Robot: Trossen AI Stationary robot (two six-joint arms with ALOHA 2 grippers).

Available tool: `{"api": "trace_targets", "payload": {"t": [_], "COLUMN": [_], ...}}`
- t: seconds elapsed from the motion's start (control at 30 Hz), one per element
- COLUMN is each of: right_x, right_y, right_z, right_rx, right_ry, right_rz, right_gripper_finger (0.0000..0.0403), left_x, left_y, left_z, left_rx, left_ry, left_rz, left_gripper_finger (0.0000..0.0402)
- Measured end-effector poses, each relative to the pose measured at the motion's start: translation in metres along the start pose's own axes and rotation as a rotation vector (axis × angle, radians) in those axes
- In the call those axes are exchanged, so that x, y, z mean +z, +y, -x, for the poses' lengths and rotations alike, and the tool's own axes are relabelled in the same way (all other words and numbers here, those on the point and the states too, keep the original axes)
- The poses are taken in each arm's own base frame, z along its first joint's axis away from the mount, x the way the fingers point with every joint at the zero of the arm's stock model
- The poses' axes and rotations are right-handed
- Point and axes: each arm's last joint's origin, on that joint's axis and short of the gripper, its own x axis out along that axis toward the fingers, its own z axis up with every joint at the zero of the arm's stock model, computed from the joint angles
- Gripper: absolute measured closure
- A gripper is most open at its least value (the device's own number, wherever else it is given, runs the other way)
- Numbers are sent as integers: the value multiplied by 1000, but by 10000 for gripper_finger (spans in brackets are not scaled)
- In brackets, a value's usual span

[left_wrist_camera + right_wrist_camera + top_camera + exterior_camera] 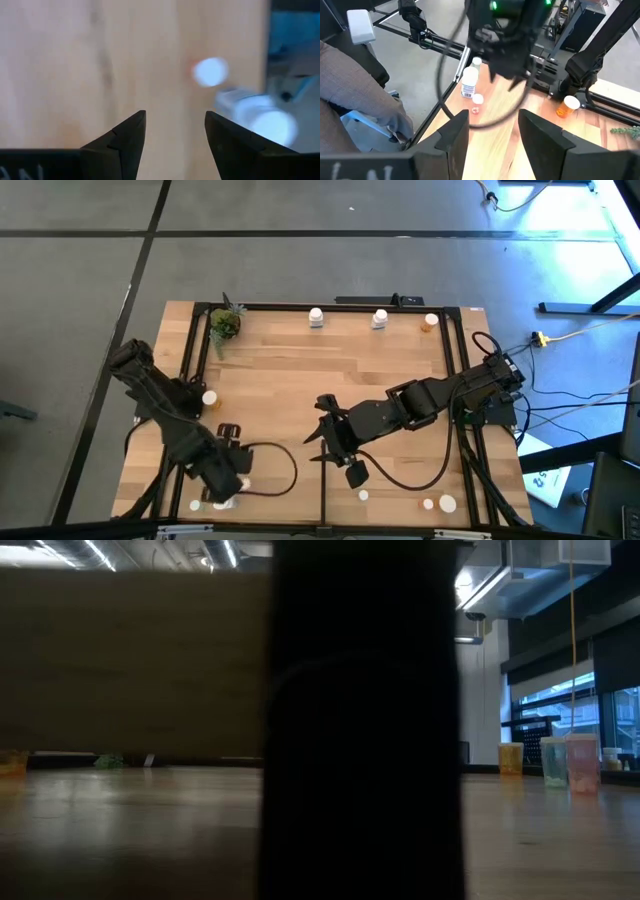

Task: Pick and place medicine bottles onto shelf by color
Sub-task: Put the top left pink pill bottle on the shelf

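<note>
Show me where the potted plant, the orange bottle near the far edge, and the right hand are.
potted plant [224, 325], high view, on its leaves.
orange bottle [430, 323], high view, on its cap.
right hand [318, 432], high view, midway between its open fingertips.

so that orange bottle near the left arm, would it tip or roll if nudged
The orange bottle looks small and short with a white cap, so it is probably light and would slide or topple easily. Its body appears round, so once on its side it would likely roll across the smooth wood table.
</note>
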Motion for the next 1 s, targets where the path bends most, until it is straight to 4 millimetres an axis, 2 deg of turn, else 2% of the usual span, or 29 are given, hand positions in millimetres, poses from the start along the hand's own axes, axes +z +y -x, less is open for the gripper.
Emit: {"api": "trace_targets", "payload": {"t": [0.2,0.8,1.0], "right_x": [0,0,0], "right_y": [0,0,0], "right_z": [0,0,0], "right_rx": [0,0,0], "right_ry": [0,0,2], "right_rz": [0,-6,-4], "right_gripper_finger": [230,230,230], "left_x": [-1,3,6], "left_y": [-20,-21,-25], "left_z": [3,3,-11], "left_rx": [-111,-77,-33], "left_ry": [-100,-172,-151], "left_rz": [-38,9,23], "left_gripper_finger": [205,205,205]}}
